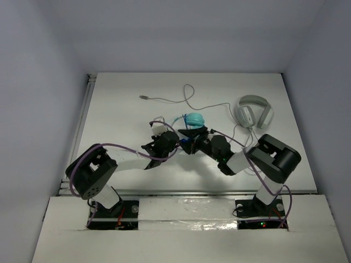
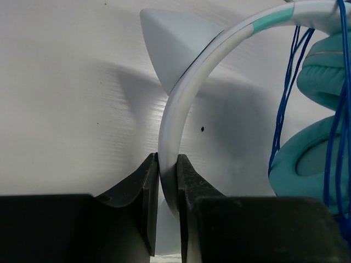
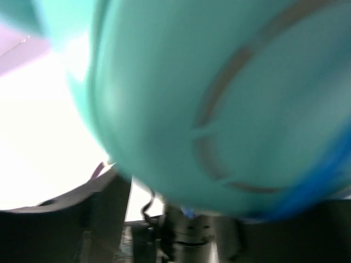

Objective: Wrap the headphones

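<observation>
The headphones (image 1: 192, 120) have teal ear cups (image 2: 315, 164), a white headband (image 2: 181, 98) and a thin dark blue cable (image 2: 282, 104) looped over the cups. They are held at the table's middle. My left gripper (image 1: 157, 133) is shut on the headband (image 2: 167, 167), the band pinched between both jaws. My right gripper (image 1: 190, 133) is right under the cups. In the right wrist view a blurred teal cup (image 3: 208, 93) fills the frame. Its jaws (image 3: 148, 192) stand about half open, with blurred blue cable (image 3: 323, 181) at their tips and lower right.
Grey-white headphones (image 1: 254, 111) lie at the back right. Their pale cable (image 1: 189, 98) snakes left across the far table to a plug (image 1: 143, 97). White walls enclose the table on three sides.
</observation>
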Robot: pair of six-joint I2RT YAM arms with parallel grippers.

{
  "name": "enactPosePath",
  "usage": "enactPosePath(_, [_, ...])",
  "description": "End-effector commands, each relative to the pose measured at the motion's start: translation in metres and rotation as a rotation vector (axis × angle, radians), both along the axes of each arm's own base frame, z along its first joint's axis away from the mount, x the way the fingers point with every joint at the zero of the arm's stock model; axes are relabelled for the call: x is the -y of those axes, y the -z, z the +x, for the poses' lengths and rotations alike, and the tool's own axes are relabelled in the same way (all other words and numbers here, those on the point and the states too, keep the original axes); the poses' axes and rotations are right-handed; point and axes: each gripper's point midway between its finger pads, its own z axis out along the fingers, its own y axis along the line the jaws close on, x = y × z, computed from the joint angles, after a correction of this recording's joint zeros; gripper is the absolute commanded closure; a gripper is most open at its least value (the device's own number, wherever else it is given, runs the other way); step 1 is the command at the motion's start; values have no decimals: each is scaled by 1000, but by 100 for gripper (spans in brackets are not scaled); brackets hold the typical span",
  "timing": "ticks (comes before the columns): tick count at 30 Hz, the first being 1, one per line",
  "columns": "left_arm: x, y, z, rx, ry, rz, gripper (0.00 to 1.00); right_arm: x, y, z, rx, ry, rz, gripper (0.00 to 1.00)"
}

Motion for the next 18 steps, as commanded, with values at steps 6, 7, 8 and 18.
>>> enactPosePath(6, [53,-36,-17,-68,242,-230,100,-7,-67,8,142,27,-132,28])
enactPosePath(7, [52,-38,-19,-74,256,-245,100,-2,-70,9,153,54,-147,28])
enactPosePath(8, [50,-39,-19,-77,257,-244,100,4,-74,8,146,68,-181,29])
enactPosePath(18, [60,-45,-28,-106,340,-284,100,8,-79,34,189,145,-407,35])
